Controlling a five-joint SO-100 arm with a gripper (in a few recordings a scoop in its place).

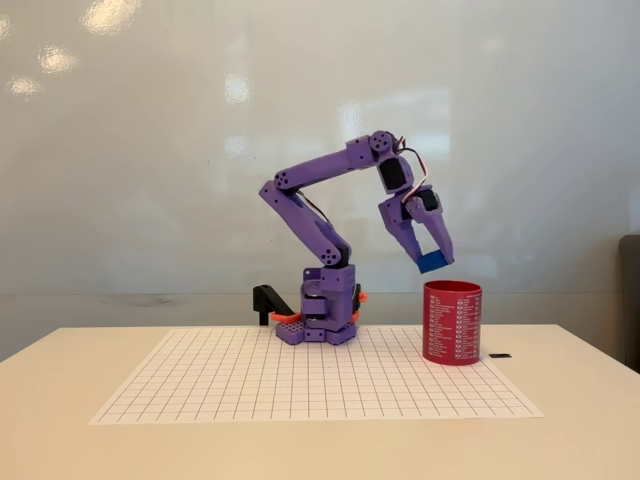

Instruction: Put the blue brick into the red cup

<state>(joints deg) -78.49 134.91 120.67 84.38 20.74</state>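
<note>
The red cup (pixel 452 322) stands upright on the right part of the gridded sheet (pixel 300 385), with columns of white print on its side. Just above its rim, slightly left of its middle, hangs the blue brick (pixel 432 262). My purple gripper (pixel 431 259) points down and to the right and is shut on the blue brick, which sits at the fingertips. A small gap separates the brick from the cup's rim.
The purple arm's base (pixel 322 320) stands at the back middle of the sheet, with a black clamp (pixel 270 302) to its left. A small dark object (pixel 499 355) lies on the table right of the cup. A whiteboard wall stands behind.
</note>
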